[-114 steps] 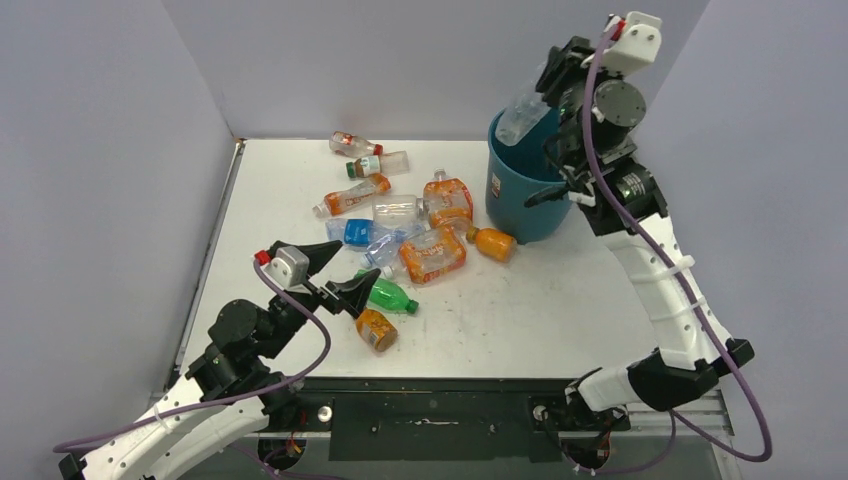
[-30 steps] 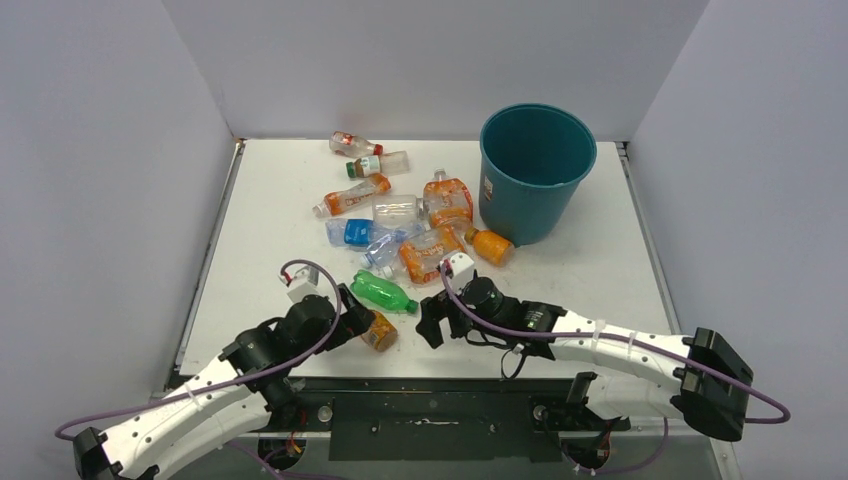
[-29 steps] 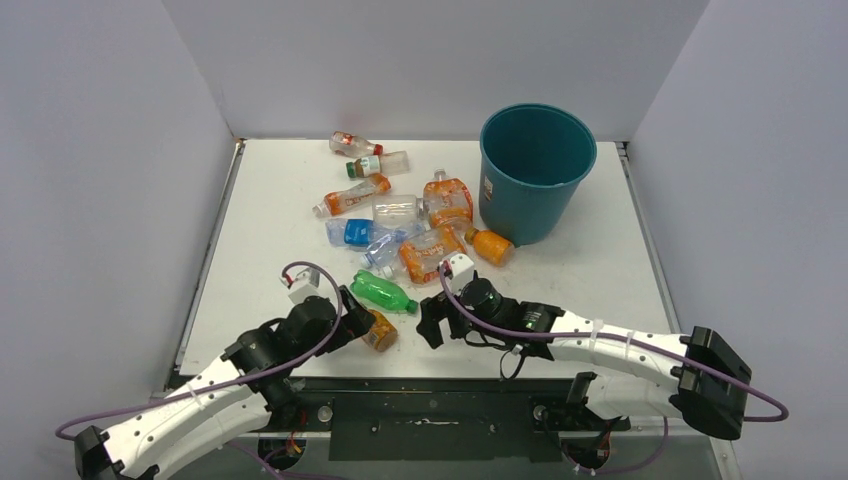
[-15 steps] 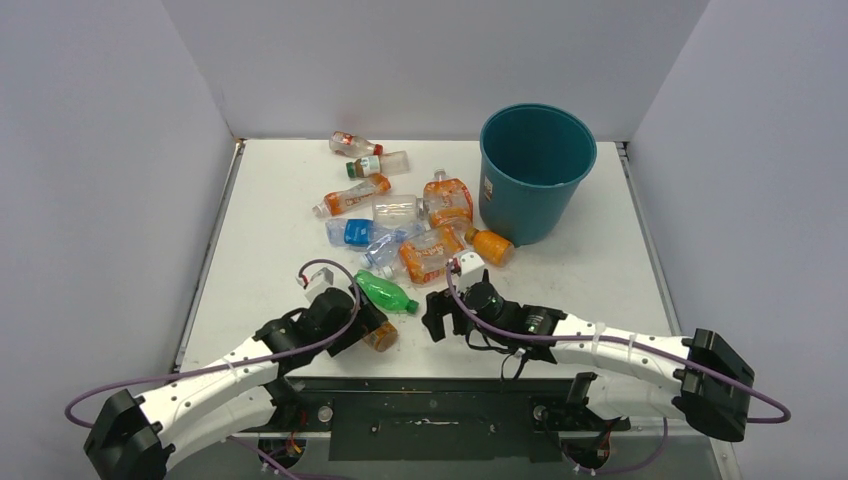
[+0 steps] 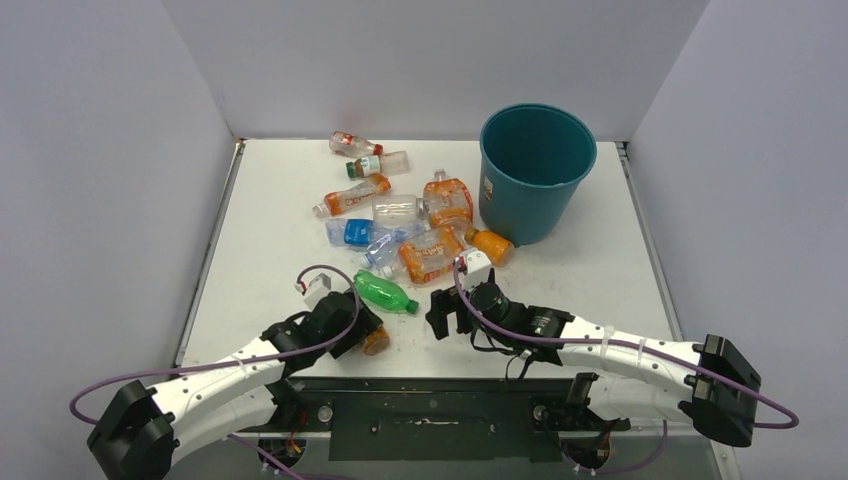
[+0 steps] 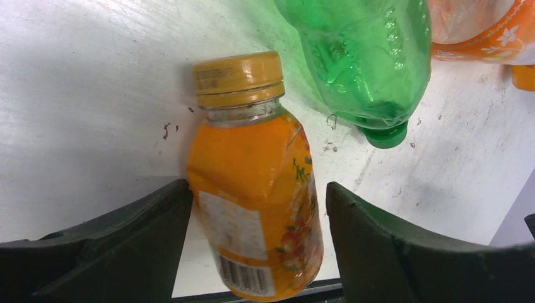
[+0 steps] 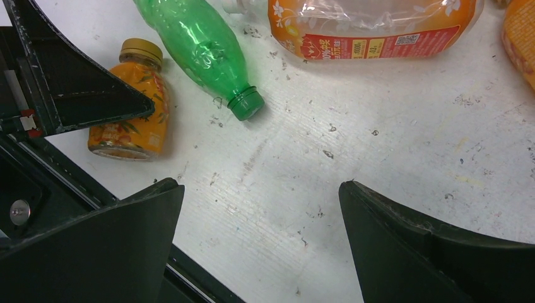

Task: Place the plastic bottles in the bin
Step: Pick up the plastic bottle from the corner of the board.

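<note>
A small orange bottle (image 6: 252,189) with a yellow cap lies near the table's front edge (image 5: 376,341). My left gripper (image 6: 257,189) straddles it, open: the left finger touches its side and a narrow gap remains at the right finger. A green bottle (image 5: 383,292) lies just beyond it. My right gripper (image 7: 260,189) hovers low over bare table to the right of the green bottle (image 7: 199,47), open and with nothing between its fingers. Several more plastic bottles (image 5: 400,215) lie clustered mid-table. The teal bin (image 5: 520,215) stands upright at the back right.
A crushed orange-labelled bottle (image 7: 372,25) lies just ahead of the right gripper (image 5: 447,318). An orange bottle (image 5: 492,244) rests against the bin's foot. The table's front edge with its dark rail (image 7: 208,278) runs right under both grippers. Grey walls enclose the table.
My left gripper came down until its fingers flank the orange bottle, and they have narrowed. The right gripper came well down and to the left, and opened wide.
</note>
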You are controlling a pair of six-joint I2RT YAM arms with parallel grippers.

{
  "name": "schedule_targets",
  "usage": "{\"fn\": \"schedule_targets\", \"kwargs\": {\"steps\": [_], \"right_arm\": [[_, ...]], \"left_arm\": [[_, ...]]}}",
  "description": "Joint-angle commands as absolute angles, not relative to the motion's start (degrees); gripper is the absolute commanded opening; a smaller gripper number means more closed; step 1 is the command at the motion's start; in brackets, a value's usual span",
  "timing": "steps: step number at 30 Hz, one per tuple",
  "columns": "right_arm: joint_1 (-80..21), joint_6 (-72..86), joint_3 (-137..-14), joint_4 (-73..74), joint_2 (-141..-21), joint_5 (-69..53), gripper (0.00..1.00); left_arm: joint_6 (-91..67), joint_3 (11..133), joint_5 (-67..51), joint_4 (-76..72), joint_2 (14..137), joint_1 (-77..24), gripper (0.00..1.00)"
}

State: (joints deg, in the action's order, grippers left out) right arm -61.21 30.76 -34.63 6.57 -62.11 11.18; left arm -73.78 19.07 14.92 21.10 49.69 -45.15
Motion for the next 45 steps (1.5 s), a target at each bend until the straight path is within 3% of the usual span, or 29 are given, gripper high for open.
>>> {"fn": "schedule_targets", "kwargs": {"steps": [1, 9, 16, 22, 28, 32, 36, 45], "right_arm": [[-61.49, 30.52, -35.72, 6.49, -61.22, 12.22, 1.0], [-61.48, 28.91, -38.09, 8.22, -60.87, 11.78, 1.0], [-61.52, 27.19, -41.69, 11.08, -59.72, 11.64, 0.94], [-61.43, 28.06, -46.28, 13.33, -57.86, 12.97, 0.92], [-61.34, 28.17, -47.05, 6.74, -50.73, 10.83, 0.9], [-61.34, 27.51, -50.13, 3.97, -49.07, 6.46, 0.9], [-61.35, 29.96, -51.75, 0.72, -48.48, 6.25, 0.9], [-61.37, 32.37, -51.28, -10.95, -51.86, 1.07, 0.9]], "left_arm": [[-73.22, 18.25, 14.16, 15.39, 51.06, -44.78, 0.72], [-70.53, 17.76, 12.4, 13.64, 48.27, -44.74, 0.5], [-65.74, 23.33, 11.14, 21.95, 39.5, -44.77, 0.34], [-57.65, 34.25, 9.99, 33.51, 35.48, -44.91, 0.26], [-39.41, 46.27, 7.16, 34.32, 34.65, -44.91, 0.24], [-24.87, 51.72, 3.56, 29.41, 35.39, -44.86, 0.2], [-12.37, 52.06, 0.05, 20.08, 34.5, -44.91, 0.08], [-2.63, 40.14, -13.13, -8.64, 29.63, -44.88, 0.01]]}}
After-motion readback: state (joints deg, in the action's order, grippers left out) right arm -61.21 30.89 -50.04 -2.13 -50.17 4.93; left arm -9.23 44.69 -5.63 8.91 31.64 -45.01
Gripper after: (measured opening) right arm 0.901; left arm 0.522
